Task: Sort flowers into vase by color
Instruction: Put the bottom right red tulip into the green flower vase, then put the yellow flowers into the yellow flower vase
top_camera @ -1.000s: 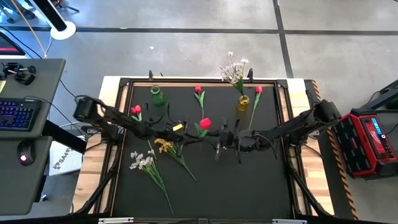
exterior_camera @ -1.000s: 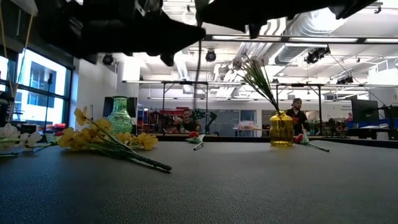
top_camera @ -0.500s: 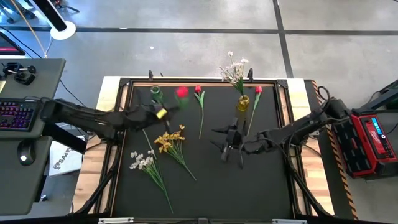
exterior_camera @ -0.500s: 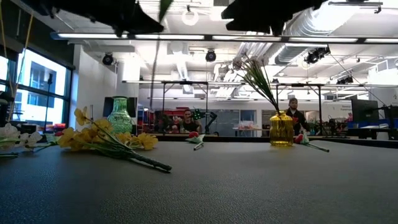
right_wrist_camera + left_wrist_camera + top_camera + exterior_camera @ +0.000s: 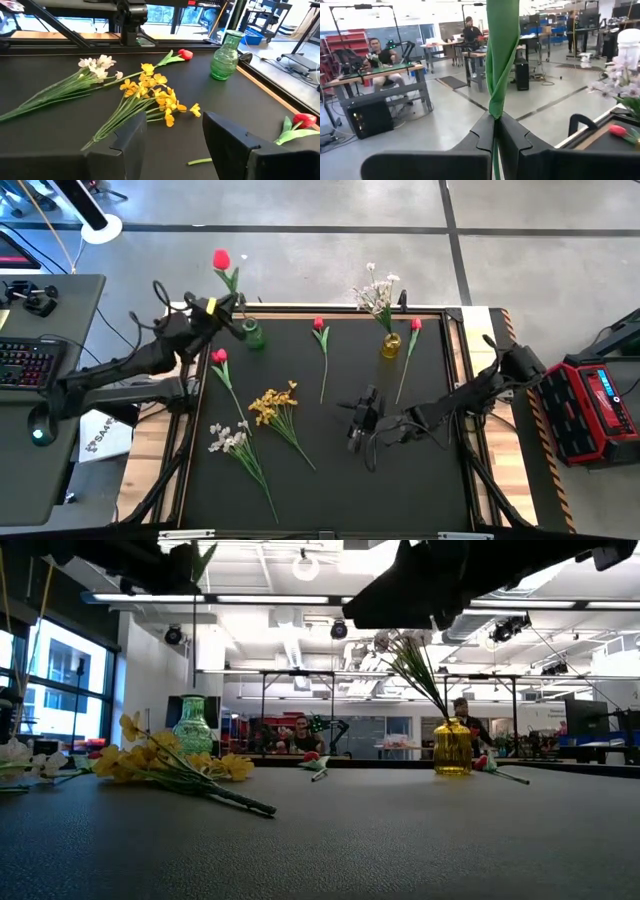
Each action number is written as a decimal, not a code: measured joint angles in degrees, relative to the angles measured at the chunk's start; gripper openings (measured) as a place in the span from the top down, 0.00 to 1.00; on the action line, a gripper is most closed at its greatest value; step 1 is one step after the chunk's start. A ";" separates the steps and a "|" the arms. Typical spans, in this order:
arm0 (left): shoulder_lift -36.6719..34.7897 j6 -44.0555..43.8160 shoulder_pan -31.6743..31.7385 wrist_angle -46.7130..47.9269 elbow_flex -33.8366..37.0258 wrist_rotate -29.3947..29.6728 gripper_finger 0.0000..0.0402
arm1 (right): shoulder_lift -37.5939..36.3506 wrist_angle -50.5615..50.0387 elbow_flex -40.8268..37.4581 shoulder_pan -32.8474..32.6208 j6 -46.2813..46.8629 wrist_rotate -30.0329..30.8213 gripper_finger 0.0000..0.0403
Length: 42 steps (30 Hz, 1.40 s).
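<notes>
My left gripper (image 5: 232,304) stands level over the table's far left corner, shut on a red tulip (image 5: 221,259). The tulip's stem (image 5: 194,640) hangs above the green vase (image 5: 254,335). The yellow vase (image 5: 390,345) holds a white spray (image 5: 377,290). Red tulips (image 5: 219,357) (image 5: 319,323) (image 5: 415,324), a yellow spray (image 5: 272,405) and a white spray (image 5: 228,440) lie flat on the mat. My right gripper (image 5: 362,420) hovers open over the mat's middle, its fingers (image 5: 125,137) apart, with nothing between them. My left gripper pinches the tulip's green stem, where a leaf wraps it (image 5: 495,112), between its two shut fingers. The fingers come in level and lie across the stem. The tulip stands upright and lifted clear, red head up, its lower stem hanging below the fingers.
A desk with a keyboard (image 5: 20,365) stands left of the table, and a red case (image 5: 595,405) to its right. The black mat (image 5: 400,470) is bare at the near right. People sit and stand in the room beyond the far edge.
My left gripper has carried the red tulip from the table's middle up and toward the far left corner, tipping from a downward slant to level; the tulip now stands upright over the green vase. My right gripper has opened and sunk slightly toward the near edge.
</notes>
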<state>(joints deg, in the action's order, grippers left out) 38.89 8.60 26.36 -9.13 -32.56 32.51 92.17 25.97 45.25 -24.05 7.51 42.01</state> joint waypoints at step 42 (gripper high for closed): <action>5.42 -11.72 8.61 26.37 -5.99 2.43 0.52 | 0.01 2.19 0.00 0.00 -1.05 -0.46 0.56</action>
<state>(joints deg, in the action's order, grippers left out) 44.31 -3.12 34.97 17.24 -38.55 34.94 92.18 28.15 45.25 -24.05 6.46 41.55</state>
